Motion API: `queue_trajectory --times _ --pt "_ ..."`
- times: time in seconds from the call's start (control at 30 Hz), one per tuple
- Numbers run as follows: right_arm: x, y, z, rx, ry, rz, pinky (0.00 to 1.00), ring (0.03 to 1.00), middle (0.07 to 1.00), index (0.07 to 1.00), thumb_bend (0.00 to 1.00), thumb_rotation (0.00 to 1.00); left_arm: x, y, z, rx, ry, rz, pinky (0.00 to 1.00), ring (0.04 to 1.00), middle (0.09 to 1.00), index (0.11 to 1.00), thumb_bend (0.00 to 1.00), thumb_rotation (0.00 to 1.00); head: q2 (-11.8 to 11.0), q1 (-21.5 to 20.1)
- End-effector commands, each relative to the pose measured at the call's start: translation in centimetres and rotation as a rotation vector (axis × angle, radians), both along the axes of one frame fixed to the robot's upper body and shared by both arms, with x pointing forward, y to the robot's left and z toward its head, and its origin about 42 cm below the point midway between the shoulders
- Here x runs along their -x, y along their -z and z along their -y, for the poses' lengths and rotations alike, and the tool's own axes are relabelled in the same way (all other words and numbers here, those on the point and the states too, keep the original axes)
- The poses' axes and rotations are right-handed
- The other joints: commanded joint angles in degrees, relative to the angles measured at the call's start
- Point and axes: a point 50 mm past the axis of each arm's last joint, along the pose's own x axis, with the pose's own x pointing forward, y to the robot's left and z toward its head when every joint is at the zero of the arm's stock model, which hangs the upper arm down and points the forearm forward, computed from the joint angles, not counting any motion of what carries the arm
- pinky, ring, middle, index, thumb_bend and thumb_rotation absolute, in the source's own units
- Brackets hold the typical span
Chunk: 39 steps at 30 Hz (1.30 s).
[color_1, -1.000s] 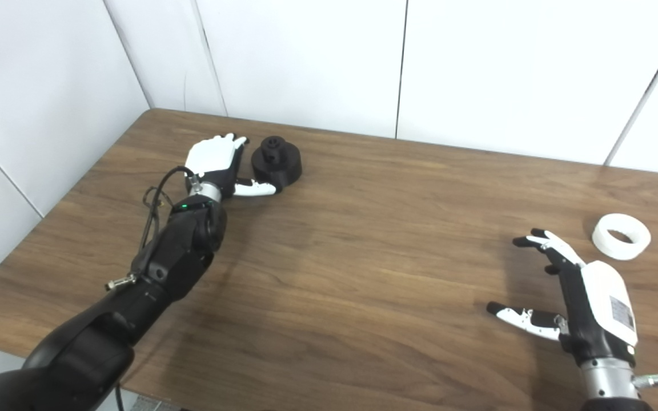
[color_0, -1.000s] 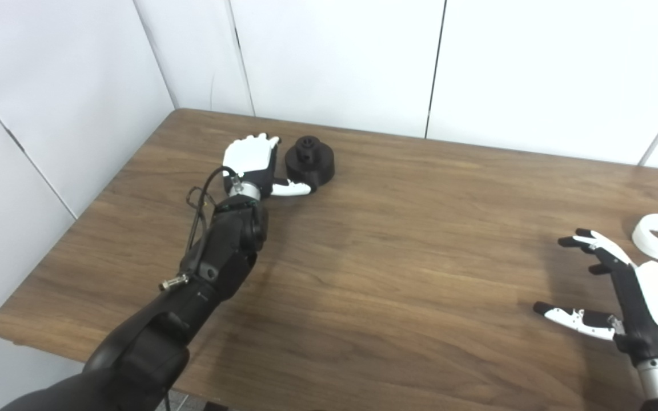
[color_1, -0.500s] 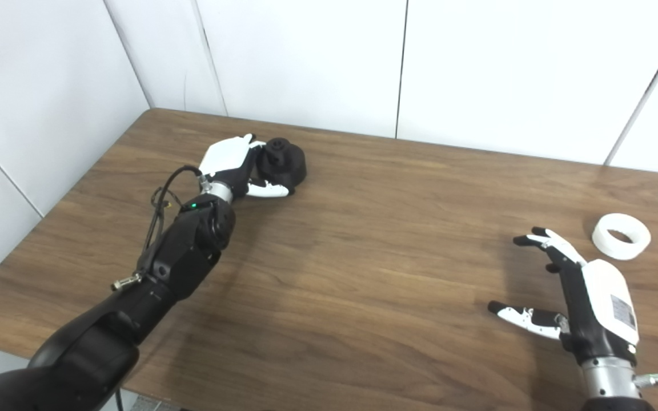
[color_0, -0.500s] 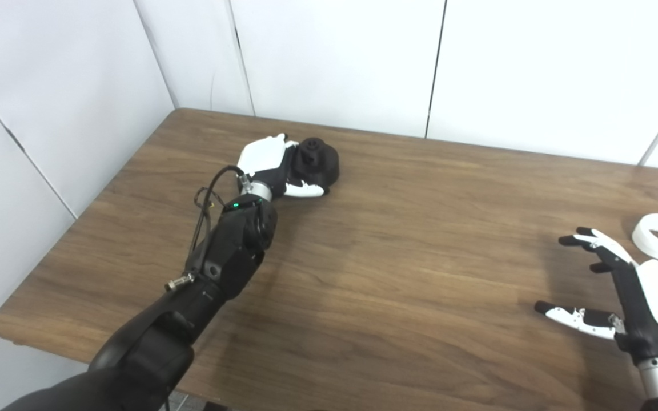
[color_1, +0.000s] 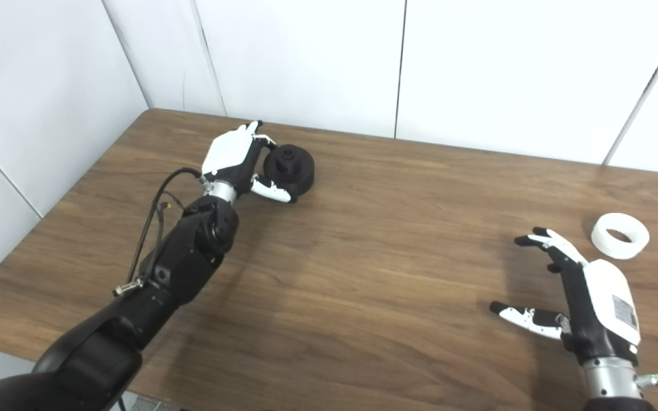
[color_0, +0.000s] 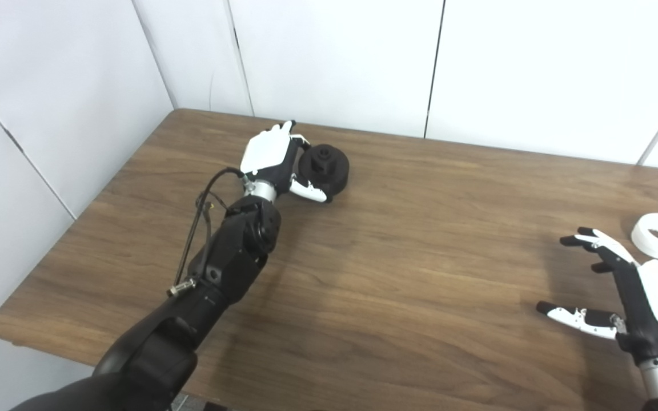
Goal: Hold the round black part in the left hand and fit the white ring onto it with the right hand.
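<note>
My left hand (color_0: 272, 162) is wrapped around the round black part (color_0: 324, 169) up at about eleven o'clock on the wooden table (color_0: 397, 268), thumb under its near edge, fingers behind it. The part looks upright, its hub pointing up; I cannot tell whether it has left the tabletop. So the holding step is, by my judgement, nearly done. My right hand (color_1: 583, 299) hangs at four o'clock with fingers spread, holding nothing. The white ring (color_1: 620, 236) lies flat at three o'clock, just beyond those fingertips, untouched. Picking it up, bringing both pieces together and fitting remain.
</note>
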Motion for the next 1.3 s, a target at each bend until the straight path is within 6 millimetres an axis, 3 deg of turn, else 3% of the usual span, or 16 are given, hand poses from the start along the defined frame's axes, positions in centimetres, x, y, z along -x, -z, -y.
queue_trajectory --times 0.0,0.07,0.17,0.53,0.83,1.27 --pt "-0.4 -1.9 0.0 -0.001 -0.011 0.080 0.67 0.808 0.857 0.734 0.77 0.14 -0.8 -1.8 -0.4 -0.010 -0.008 0.079 1.00 1.000 1.000 0.547 0.74 0.18 0.0 0.1" --pt "-0.4 -2.0 0.0 -0.003 -0.011 0.081 0.68 0.810 0.858 0.734 0.76 0.14 -0.7 -1.7 -0.4 0.001 -0.004 0.085 1.00 1.000 1.000 0.507 0.58 0.11 0.2 -0.2" --pt "-0.4 -2.2 0.0 -0.005 -0.012 0.087 0.68 0.811 0.858 0.733 0.76 0.14 -0.4 -1.4 -0.1 -0.002 0.011 0.087 1.00 1.000 1.000 0.495 0.53 0.08 0.5 -1.3" --pt "-0.5 -3.2 -0.2 -0.004 -0.023 0.118 0.67 0.807 0.855 0.731 0.75 0.14 3.9 0.0 5.1 0.052 0.175 0.070 1.00 1.000 1.000 0.494 0.52 0.08 0.9 -2.5" --pt "-0.7 -3.9 -0.1 0.009 -0.024 0.141 0.67 0.795 0.846 0.725 0.75 0.15 7.4 0.0 8.9 0.121 0.284 0.054 1.00 1.000 1.000 0.495 0.52 0.08 1.8 -4.2" --pt "-0.7 -4.6 -1.7 0.025 -0.013 0.152 0.65 0.788 0.851 0.727 0.75 0.15 11.4 -0.3 11.6 0.167 0.489 -0.024 1.00 1.000 1.000 0.495 0.52 0.09 4.1 -13.9"
